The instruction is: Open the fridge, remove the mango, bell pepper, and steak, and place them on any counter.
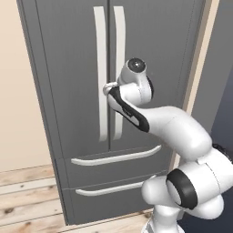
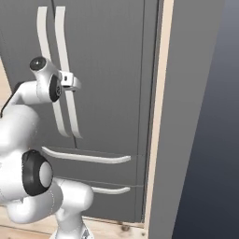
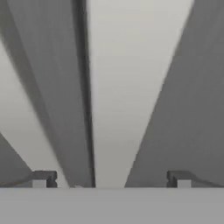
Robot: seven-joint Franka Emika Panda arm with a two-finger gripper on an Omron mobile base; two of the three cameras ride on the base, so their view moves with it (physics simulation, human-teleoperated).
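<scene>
Simulated kitchen: pale wood-plank floor (image 1: pixel 25 191) at the base of the scene, beige wall (image 1: pixel 16 91) to the left, tall grey side panel (image 2: pixel 196 116) to the right.

Nearest: white arm (image 1: pixel 182 136) bent at the elbow, wrist raised to mid-door height and reaching forward. Gripper (image 3: pixel 111 179) spread wide, a door handle between the fingertips (image 3: pixel 43 178). Seen from the hand camera, one pale handle rising straight up the gap between the two tips, with grey door face either side. Seen from the left base view, gripper (image 1: pixel 107 88) right at the handle pair; contact with either handle not determinable. Placement consistent with straddling a handle before closing, so that a pull swings the door outward.

Next: fridge (image 1: pixel 68 68), dark grey, both upper doors shut, seam running vertically between them. Right door handle (image 1: pixel 119 68) and left door handle (image 1: pixel 100 68) long, pale, curved, mounted just beside the seam. Which of the two sits between the fingers: cannot tell for certain.

Below: upper drawer (image 1: pixel 113 154) and lower drawer (image 1: pixel 113 186), both closed.

Farthest: mango, bell pepper and steak presumably inside, behind the closed doors. Task judged at its first step; no door opened yet.
</scene>
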